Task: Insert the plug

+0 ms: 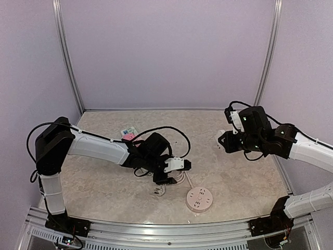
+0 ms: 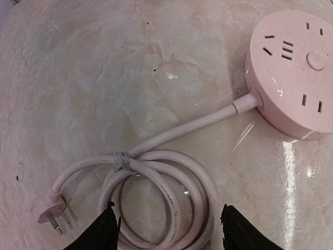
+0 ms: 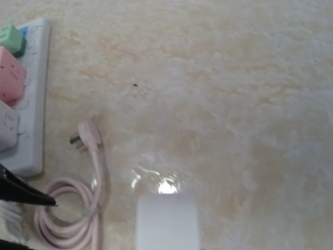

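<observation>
Pink round hub (image 1: 200, 199) sits near the front of the table (image 1: 104, 182) in the top view. Its cord (image 1: 183, 178) is coiled beside it, under the left gripper (image 1: 167, 179). The plug (image 1: 158, 190) lies on the table just off the coil. The right gripper (image 1: 223, 139) hangs well apart on the right, nearly shut, most likely on a white object. A power strip (image 1: 129, 134) lies behind the left arm.

Left wrist: the fingers (image 2: 101, 232) are spread wide, released, straddling the coil and gripping nothing. The plug lies free at lower left, outside the left finger, with the hub at upper right, slots up.

Right wrist: blurry, but the plug rests near the power strip, untouched.

Step in hand looks like plug pickup — not yet done. The next move calls for shifting toward the plug and closing on its body, not the cord. Then line the prongs up with a slot — likely on the power strip, though I cannot tell for sure.
</observation>
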`<state>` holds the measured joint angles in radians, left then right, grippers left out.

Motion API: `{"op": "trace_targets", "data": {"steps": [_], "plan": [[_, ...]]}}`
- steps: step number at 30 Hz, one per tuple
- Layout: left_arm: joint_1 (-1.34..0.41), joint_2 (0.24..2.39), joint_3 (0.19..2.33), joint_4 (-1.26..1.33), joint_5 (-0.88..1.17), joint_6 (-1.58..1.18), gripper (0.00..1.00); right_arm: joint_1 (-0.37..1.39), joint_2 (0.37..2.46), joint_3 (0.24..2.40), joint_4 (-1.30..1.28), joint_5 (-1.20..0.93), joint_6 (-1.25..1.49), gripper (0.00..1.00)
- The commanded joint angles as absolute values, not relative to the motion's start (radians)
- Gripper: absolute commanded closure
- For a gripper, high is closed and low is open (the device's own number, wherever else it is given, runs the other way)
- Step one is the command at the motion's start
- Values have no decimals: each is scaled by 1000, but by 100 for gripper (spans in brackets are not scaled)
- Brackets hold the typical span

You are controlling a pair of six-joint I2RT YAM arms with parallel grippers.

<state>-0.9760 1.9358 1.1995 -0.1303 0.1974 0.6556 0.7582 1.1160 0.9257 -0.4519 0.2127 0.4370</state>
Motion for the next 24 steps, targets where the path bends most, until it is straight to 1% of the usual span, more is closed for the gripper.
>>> {"op": "trace_targets", "data": {"steps": [1, 4, 8, 13, 17, 18, 24], "plan": [[-991, 1985, 1167, -106, 179, 568, 35, 761, 1095, 901, -481, 239, 470, 100], [-991, 2009, 1186, -79, 149, 521, 44, 762, 1101, 893, -482, 216, 478, 100], [-1014, 2039, 1192, -72, 65, 496, 50, 762, 1081, 859, -468, 181, 492, 100], [-1046, 2015, 1096, -23, -19, 429, 76, 762, 1025, 823, -447, 138, 503, 100], [-1071, 1958, 1012, 38, -195, 309, 98, 762, 1021, 805, -434, 107, 513, 100], [-1076, 1947, 988, 43, -229, 277, 100, 762, 1023, 803, -429, 101, 516, 100], [-1108, 1829, 822, 82, -332, 207, 100, 776, 1052, 779, -336, 35, 521, 100]]}}
